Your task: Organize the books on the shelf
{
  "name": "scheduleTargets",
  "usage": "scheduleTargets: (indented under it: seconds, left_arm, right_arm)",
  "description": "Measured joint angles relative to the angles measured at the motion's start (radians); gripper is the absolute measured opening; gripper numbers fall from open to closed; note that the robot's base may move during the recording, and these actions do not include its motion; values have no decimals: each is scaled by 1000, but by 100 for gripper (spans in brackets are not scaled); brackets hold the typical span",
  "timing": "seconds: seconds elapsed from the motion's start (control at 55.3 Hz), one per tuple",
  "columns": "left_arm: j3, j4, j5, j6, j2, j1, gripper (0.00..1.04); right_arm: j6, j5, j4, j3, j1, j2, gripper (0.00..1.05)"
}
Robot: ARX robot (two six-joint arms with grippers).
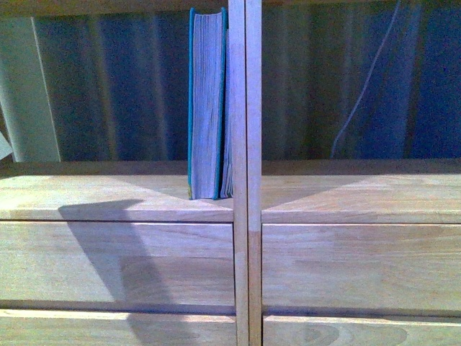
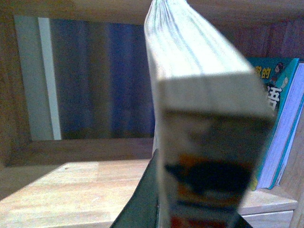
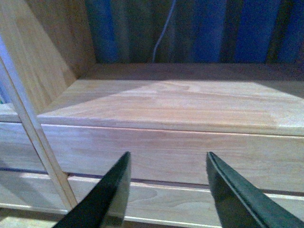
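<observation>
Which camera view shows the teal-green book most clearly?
The front view: the teal-green book stands upright, page edges forward, beside the shelf's middle divider. The left wrist view shows only part of its cover, behind the held book. The right wrist view misses it.

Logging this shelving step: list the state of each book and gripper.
left gripper: shut on the paperback.
right gripper: open, holding nothing.
paperback: held in the left gripper.
teal book: standing upright in the left compartment, by the divider.
</observation>
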State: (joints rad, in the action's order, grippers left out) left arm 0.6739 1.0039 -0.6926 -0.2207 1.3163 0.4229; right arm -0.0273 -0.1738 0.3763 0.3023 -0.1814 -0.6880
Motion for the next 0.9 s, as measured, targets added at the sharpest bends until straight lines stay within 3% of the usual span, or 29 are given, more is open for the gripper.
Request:
scheduleTargets:
  seconds: [0.307,0.452,0.524,0.904]
  left_arm:
    - [167,-72,68,23,164,-150,7]
    - [235,-127,127,82,254,-219,7]
    - [266,-152,153,106,295,-251,7]
    - [466,-217,230,219,455,-389,7]
  right_arm:
    - [22,64,9,-124,69,115,3]
    - [21,160,-1,-164,144,167,3]
    - [22,159,-8,-180,172,192,3]
    - [21,171,-67,-236,178,310,3]
